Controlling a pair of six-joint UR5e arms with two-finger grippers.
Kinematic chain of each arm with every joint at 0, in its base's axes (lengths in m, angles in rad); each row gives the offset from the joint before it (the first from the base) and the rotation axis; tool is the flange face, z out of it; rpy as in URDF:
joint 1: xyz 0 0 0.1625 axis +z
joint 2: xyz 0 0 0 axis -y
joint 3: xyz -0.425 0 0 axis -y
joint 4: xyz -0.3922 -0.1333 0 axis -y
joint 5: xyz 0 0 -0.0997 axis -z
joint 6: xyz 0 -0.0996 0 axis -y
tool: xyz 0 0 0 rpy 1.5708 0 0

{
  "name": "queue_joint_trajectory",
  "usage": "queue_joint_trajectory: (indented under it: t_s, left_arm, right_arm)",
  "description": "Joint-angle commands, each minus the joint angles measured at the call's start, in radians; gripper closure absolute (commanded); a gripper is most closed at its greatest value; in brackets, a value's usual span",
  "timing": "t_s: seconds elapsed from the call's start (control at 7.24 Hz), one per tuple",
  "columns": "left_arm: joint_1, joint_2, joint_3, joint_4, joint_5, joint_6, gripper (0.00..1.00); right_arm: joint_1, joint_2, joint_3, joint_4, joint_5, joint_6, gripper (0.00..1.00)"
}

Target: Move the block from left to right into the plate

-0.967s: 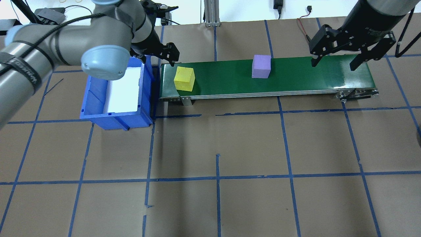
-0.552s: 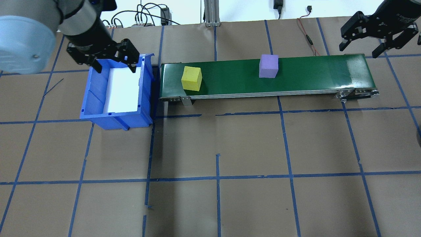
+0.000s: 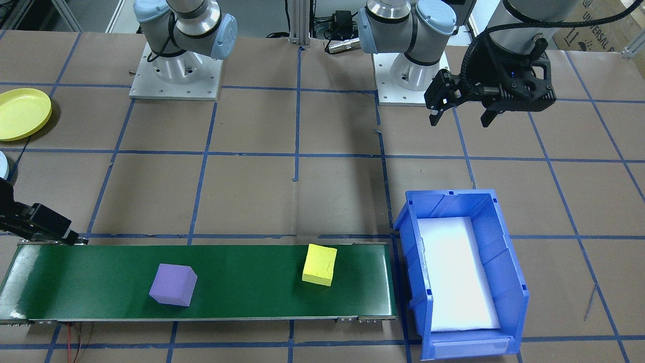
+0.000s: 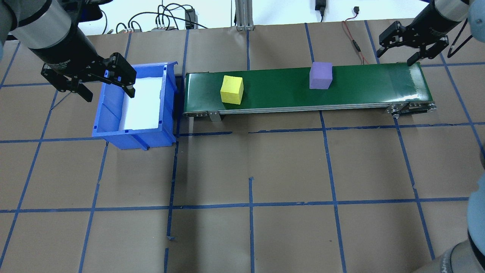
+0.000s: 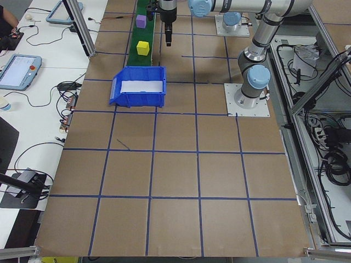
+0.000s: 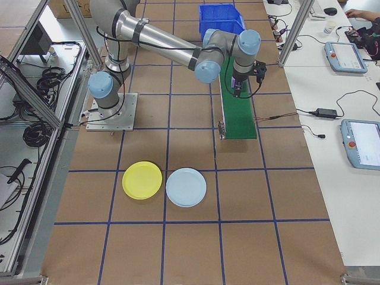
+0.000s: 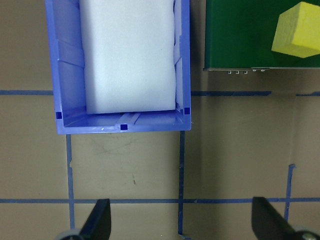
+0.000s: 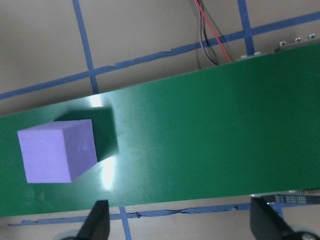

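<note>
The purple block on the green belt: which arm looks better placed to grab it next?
Probably the right. Its open end effector hovers by the belt's end near the purple block, while the left end effector sits over the blue bin.

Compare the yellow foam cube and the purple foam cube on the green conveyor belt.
Colour: the yellow foam cube is bright yellow, the purple foam cube is pale violet.
Place: the yellow cube sits near the belt end beside the blue plastic bin; the purple cube sits nearer the right gripper.
Shared: both look alike in size, rest flat on the green conveyor belt, and are untouched.
</note>
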Motion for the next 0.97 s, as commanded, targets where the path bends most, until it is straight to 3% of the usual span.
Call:
queue_joint_trajectory:
  t_s: [0.0,0.41,0.83]
  left_arm:
    - [0.006,0.001,-0.006,-0.003,-0.015,0.002,0.0]
    - [0.009,0.002,-0.009,-0.003,-0.017,0.002,0.0]
    - [0.009,0.002,-0.011,-0.005,-0.015,0.002,0.0]
  right_arm:
    - [0.012,0.047,0.01,-0.052,0.055,0.068,0.0]
    - [0.081,0.104,0.011,-0.14,0.057,0.153,0.0]
    - [0.091,0.142,0.013,-0.212,0.057,0.111,0.0]
